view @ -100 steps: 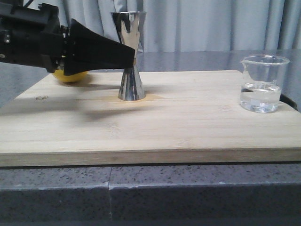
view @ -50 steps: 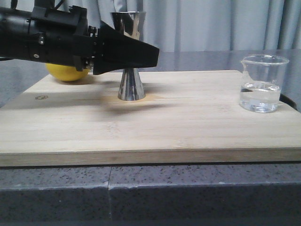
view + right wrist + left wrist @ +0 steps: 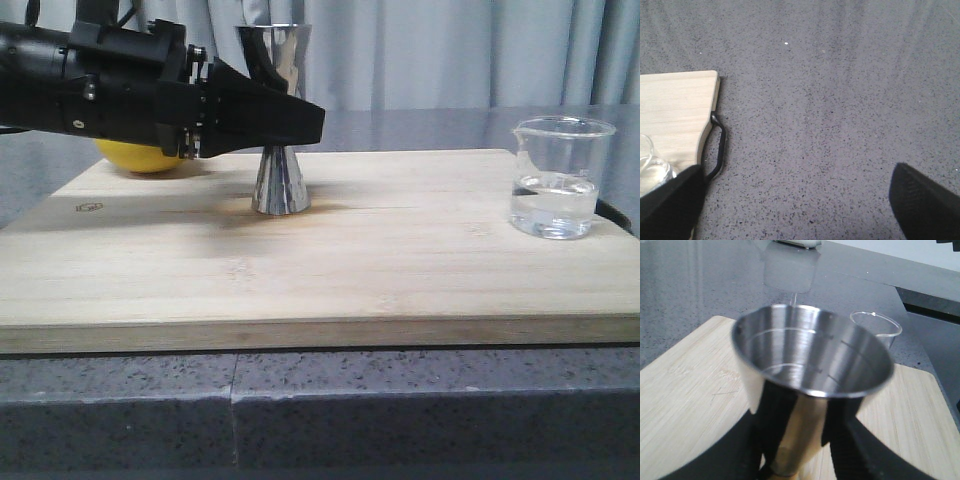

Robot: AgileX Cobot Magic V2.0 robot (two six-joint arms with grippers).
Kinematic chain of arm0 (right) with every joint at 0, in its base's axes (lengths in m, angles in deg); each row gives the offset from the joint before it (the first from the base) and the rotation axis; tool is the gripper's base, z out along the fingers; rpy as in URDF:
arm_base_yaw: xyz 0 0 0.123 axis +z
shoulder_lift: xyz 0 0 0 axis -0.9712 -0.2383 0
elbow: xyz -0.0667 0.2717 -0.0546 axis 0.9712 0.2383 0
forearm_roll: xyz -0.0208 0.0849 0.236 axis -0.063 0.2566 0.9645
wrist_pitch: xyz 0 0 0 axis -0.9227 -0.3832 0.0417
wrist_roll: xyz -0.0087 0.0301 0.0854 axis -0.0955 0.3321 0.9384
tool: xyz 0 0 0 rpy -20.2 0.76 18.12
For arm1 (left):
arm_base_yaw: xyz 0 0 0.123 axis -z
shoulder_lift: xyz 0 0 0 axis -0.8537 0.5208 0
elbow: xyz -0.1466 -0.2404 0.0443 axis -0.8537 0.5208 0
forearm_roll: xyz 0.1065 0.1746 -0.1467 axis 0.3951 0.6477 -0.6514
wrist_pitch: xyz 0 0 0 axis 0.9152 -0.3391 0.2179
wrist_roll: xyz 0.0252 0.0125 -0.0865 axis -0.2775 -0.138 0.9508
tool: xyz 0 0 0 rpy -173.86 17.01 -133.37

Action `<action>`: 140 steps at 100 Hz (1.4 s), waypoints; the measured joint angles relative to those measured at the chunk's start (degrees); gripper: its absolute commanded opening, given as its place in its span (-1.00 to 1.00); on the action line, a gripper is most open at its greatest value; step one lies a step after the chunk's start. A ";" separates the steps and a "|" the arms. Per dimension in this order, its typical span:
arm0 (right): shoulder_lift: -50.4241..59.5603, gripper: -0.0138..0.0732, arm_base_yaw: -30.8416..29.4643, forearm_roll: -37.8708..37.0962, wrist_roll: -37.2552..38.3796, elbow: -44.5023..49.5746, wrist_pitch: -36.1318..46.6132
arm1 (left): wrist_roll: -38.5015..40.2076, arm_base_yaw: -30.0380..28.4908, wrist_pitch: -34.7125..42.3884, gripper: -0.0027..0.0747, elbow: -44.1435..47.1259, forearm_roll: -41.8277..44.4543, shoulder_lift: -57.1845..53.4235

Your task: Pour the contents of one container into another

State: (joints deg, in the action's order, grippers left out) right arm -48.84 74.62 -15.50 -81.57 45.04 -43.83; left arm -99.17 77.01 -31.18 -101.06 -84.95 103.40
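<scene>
Left gripper (image 3: 800, 460) fingers (image 3: 765, 415) straddling jigger (image 3: 278, 120) waist, apparently not yet clamped; right gripper (image 3: 795, 200) spread wide over bare tabletop (image 3: 830, 100). Beaker (image 3: 560, 178) at board's (image 3: 320, 260) right edge. Risk: off-centre closure tipping tall jigger.

The left arm reaches in level from the left, its gripper (image 3: 300, 120) with fingers (image 3: 850, 450) partly closed; the right gripper (image 3: 795, 200) hangs with its fingers spread wide.
</scene>
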 measured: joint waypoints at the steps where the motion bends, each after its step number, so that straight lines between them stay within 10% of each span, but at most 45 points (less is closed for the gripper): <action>1: 0.00 0.83 0.00 0.00 0.00 0.00 0.00 | 0.00 0.00 0.00 -0.31 0.00 0.00 0.00; 140: -0.36 0.83 0.47 5.91 -7.13 -0.27 0.34 | 2.52 0.00 0.00 -0.31 -5.79 0.31 -3.04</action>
State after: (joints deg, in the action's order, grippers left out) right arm -49.20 75.10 -9.59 -88.71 44.77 -43.49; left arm -96.65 77.01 -31.18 -106.84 -84.64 100.37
